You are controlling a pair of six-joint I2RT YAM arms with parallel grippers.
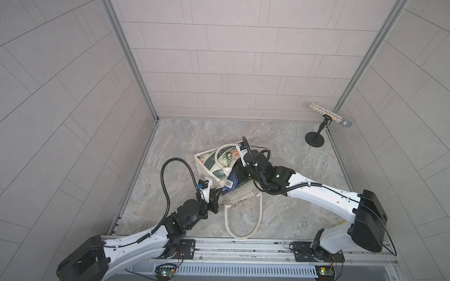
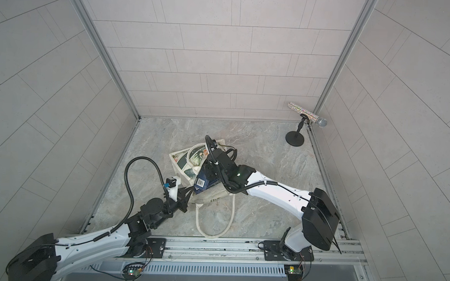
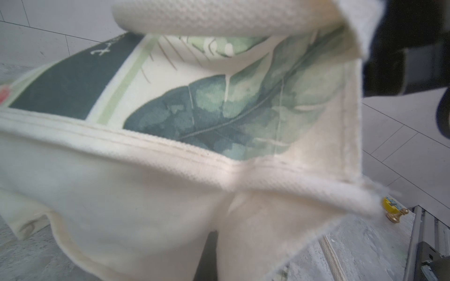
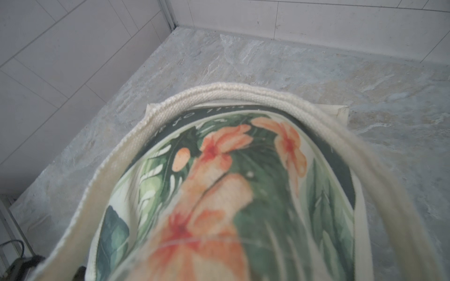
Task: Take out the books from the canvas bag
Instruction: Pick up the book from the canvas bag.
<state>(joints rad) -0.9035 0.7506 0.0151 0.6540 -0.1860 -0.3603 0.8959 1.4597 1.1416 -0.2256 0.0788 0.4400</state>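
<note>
The canvas bag [image 1: 213, 161] [image 2: 184, 163] lies slumped on its side at the centre of the marble-patterned table [image 1: 294, 200], with one cream handle [image 1: 242, 216] looped toward the robot's base. A navy book [image 1: 235, 180] [image 2: 205, 180] with a white barcode sticker [image 1: 229, 183] protrudes from the bag's mouth, tilted. The left gripper [image 1: 216, 198] [image 2: 187, 196] is pressed together on the bag's cream rim; in the left wrist view the cloth [image 3: 219, 109] fills the frame. The right gripper [image 1: 239, 171] [image 2: 207, 171] is closed at the book's upper edge; whether it pinches the book cannot be told, as its tips are hidden. A glittery microphone [image 1: 330, 116] stands in the far right corner, well apart.
</note>
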